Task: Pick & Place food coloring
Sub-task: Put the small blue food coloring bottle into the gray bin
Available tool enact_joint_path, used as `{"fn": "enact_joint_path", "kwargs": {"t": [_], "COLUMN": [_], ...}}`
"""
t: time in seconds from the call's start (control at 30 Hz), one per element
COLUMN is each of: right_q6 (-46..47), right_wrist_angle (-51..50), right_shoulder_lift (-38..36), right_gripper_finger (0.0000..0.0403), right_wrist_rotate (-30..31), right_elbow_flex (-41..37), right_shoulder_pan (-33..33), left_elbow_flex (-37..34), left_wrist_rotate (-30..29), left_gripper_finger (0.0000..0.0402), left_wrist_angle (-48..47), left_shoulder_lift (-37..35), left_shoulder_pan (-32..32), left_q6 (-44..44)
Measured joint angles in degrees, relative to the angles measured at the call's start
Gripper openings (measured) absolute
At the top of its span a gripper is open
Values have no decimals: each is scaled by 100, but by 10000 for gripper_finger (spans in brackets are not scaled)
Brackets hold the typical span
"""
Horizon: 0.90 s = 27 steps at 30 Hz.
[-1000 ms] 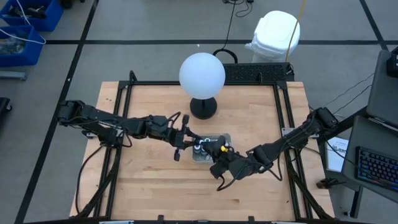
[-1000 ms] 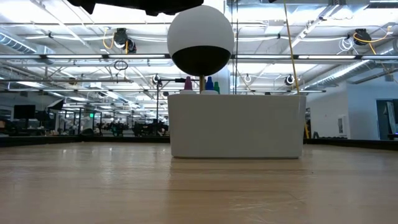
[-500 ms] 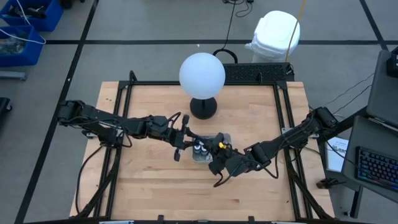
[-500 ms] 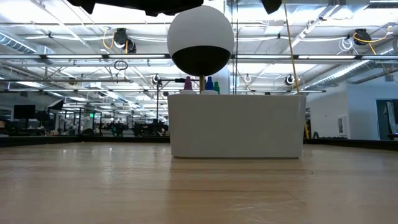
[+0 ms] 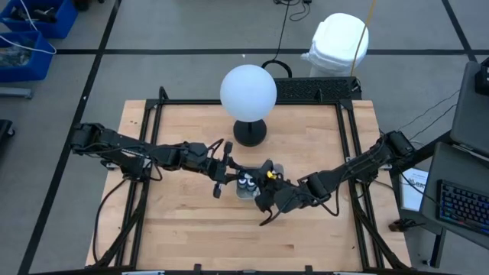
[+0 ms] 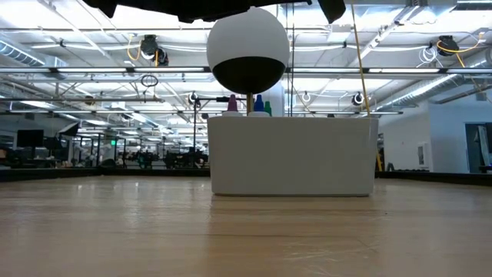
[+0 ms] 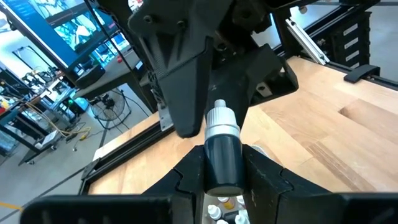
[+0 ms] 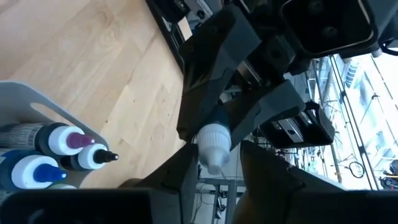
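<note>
While both arms meet over the middle of my table (image 5: 183, 229), I see the left gripper (image 5: 231, 172) clamped on a dark bottle (image 7: 222, 149) with a white top, its two fingers (image 7: 188, 175) pressed against the bottle's sides. From the left wrist camera that bottle stands up between the fingers, cap pointing toward the right arm's dark housing close in front of it.

My right gripper (image 5: 263, 200) has come in from the other side, and in its wrist camera the same bottle's white cap (image 8: 214, 142) sits just in the gap between its fingers (image 8: 185, 174). I cannot tell whether those fingers are touching the cap or only bracketing it, nor whether they count as apart or closed.

Beneath the two grippers sits the clear tray (image 5: 276, 167), and the rest of the food coloring (image 8: 53, 149) is in it: the right wrist camera shows several bottles standing side by side, with purple, blue and dark tips. From the table-level camera the tray (image 6: 292, 154) reads as a pale box with a few colored tips showing above its rim.

Behind the tray stands the white globe (image 5: 248, 90) on its black base, well apart from both grippers.
</note>
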Motion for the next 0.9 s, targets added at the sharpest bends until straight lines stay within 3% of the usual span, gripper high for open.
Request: {"fn": "enact_joint_path", "kwargs": {"t": [0.4, 0.9], "right_q6": [21, -6], "right_wrist_angle": [-166, -160], "right_shoulder_lift": [0, 0], "right_gripper_finger": [49, 77], "right_wrist_rotate": [-136, -168], "right_elbow_flex": [4, 4], "right_shoulder_pan": [-2, 4], "left_elbow_flex": [-7, -7], "left_wrist_rotate": [-4, 9], "left_gripper_finger": [88, 88], "left_wrist_angle": [-9, -36], "left_shoulder_lift": [4, 4], "left_shoulder_pan": [0, -2], "left_q6": [-5, -1]}}
